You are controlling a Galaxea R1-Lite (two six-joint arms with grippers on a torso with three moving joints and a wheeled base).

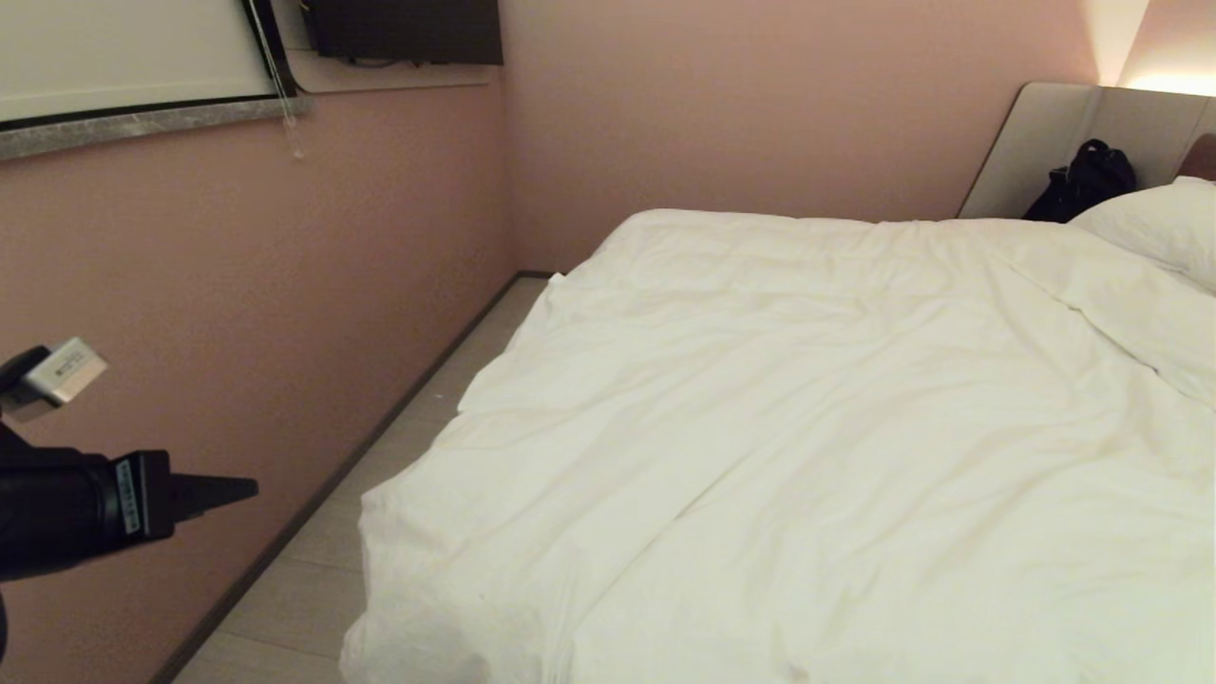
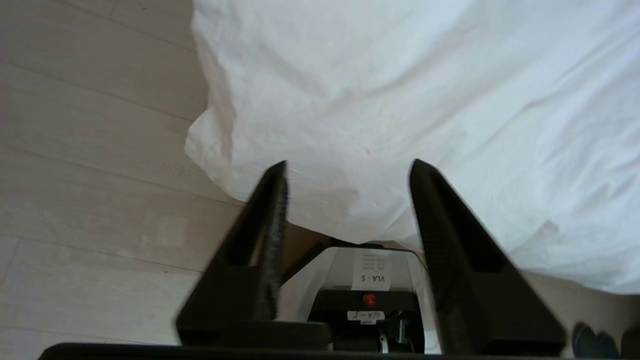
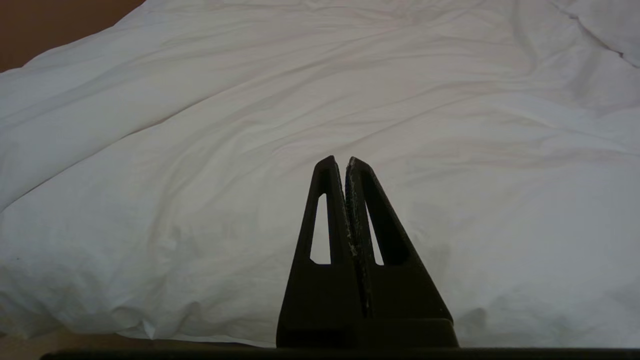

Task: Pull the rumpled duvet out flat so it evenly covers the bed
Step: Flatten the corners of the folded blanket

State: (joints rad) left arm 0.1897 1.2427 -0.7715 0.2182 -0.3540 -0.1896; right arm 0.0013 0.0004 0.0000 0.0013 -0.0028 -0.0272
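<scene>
The white duvet (image 1: pixel 807 427) lies spread and wrinkled over the bed, whose padded headboard (image 1: pixel 1045 142) stands at the far right. Its near left corner hangs over the bed's edge toward the floor (image 2: pixel 220 145). My left gripper (image 1: pixel 249 489) hovers above the floor strip left of that corner, apart from the cloth. In the left wrist view the left gripper (image 2: pixel 350 162) is open, with nothing between its fingers and the duvet (image 2: pixel 400 90) beyond them. My right gripper (image 3: pixel 345 159) is shut and empty in front of the duvet (image 3: pixel 250 150), outside the head view.
A pink wall (image 1: pixel 237 285) runs close along the bed's left side, leaving a narrow strip of pale floor (image 1: pixel 380 494). A white pillow (image 1: pixel 1154 223) and a black bag (image 1: pixel 1083 180) sit by the headboard. A window sill (image 1: pixel 142 123) projects from the wall.
</scene>
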